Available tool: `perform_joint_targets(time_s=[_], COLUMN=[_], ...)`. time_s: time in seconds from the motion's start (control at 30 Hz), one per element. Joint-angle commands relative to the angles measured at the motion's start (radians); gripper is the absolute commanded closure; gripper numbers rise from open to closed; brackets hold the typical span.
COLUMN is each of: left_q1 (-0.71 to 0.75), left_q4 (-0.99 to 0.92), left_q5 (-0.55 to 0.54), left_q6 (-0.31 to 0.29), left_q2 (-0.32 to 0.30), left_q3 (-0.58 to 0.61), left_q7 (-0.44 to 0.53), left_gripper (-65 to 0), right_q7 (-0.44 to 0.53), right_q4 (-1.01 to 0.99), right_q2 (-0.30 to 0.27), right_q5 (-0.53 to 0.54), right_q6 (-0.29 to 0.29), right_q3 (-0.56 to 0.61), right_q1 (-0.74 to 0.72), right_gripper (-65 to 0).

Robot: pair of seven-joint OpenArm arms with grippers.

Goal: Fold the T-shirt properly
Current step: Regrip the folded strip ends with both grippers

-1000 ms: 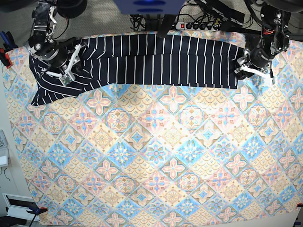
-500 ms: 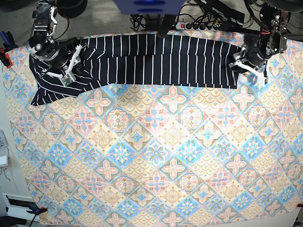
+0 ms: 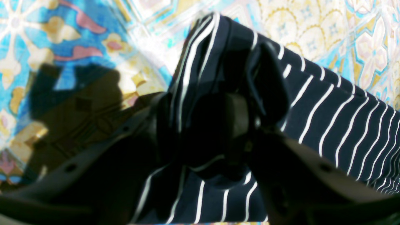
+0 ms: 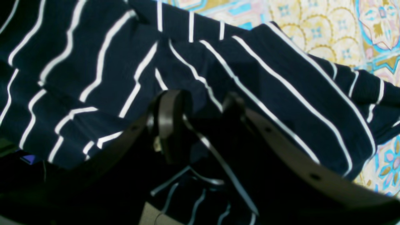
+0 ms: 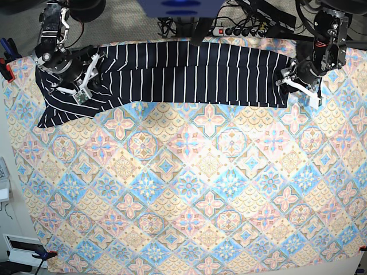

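The T-shirt (image 5: 189, 74) lies stretched in a long band along the far edge of the patterned tablecloth (image 5: 195, 189). My left gripper (image 5: 297, 80) sits at the band's right end. In the left wrist view the T-shirt (image 3: 328, 118) bunches up between the parted jaws of the left gripper (image 3: 212, 103) and drapes over one fingertip (image 3: 268, 84). My right gripper (image 5: 80, 86) rests on the crumpled left end. In the right wrist view the right gripper (image 4: 200, 103) has its jaws apart, with the T-shirt (image 4: 265, 78) lying between and under them.
A power strip (image 5: 238, 31) and cables lie on the floor beyond the far edge. A red clamp (image 5: 6, 70) holds the tablecloth at the left edge and another at the near left corner.
My left gripper has shifted leftward onto the right end of the T-shirt. The right arm and the shirt's outline have stayed put.
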State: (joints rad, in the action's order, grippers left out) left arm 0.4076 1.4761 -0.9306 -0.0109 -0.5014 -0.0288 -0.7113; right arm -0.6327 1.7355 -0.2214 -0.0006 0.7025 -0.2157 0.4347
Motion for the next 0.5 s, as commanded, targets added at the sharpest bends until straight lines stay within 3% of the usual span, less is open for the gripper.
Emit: perform_joint_targets(time_s=[0.0, 0.1, 0.27, 0.47], left_q1=[0.007, 0.007, 0.015, 0.007], left_q4=[-0.002, 0.001, 0.036, 0.079], left_q5=[0.002, -0.005, -0.005, -0.006], left_q6=[0.007, 0.007, 0.006, 0.006], left_q2=[-0.004, -0.003, 0.000, -0.001], left_q3=[0.028, 0.046, 0.046, 0.040], left_q7=[-0.043, -0.043, -0.043, -0.043], left_gripper=[-25.5, -20.4, -6.5, 0.0], right_q7=[0.014, 0.010, 0.009, 0.009], right_q4=[0.019, 0.019, 0.019, 0.019], right_q2=[-0.013, -0.013, -0.013, -0.013], right_q5=[0.009, 0.009, 0.009, 0.009], right_q6=[-0.004, -0.004, -0.004, -0.004], right_q3=[-0.006, -0.006, -0.006, -0.006], right_q1=[-0.003, -0.006, -0.006, -0.006], right_gripper=[-21.0, -21.0, -21.0, -21.0])
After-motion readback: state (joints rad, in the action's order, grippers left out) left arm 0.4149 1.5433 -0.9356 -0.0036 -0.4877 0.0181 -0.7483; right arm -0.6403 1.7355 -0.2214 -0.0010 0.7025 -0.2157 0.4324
